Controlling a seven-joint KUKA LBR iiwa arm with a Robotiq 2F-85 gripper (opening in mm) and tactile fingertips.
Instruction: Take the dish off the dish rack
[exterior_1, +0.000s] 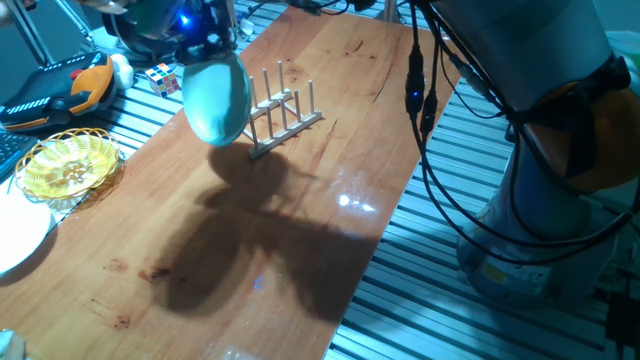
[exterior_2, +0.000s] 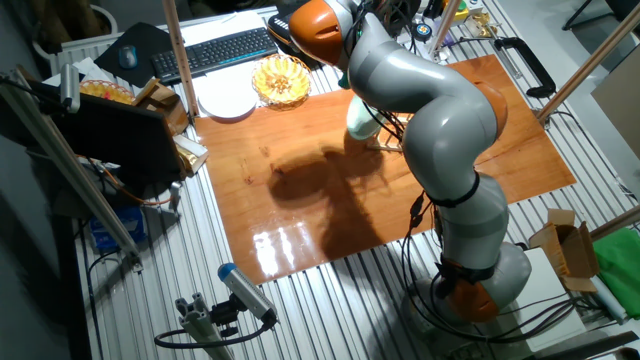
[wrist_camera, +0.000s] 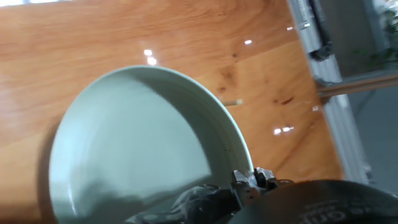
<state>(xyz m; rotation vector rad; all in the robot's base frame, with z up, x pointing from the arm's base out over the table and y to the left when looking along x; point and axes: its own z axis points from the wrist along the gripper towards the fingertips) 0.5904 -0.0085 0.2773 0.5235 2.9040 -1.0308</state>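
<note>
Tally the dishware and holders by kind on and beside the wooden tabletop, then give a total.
Light turquoise round plates: 1
Plain white plates: 1
Yellow woven baskets: 1
Light wooden peg racks: 1
Total: 4

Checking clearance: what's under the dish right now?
In the hand view, bare wooden table lies beyond the dish, held by the gripper. The dish covers whatever is directly beneath; the dish rack stands beside it.
</note>
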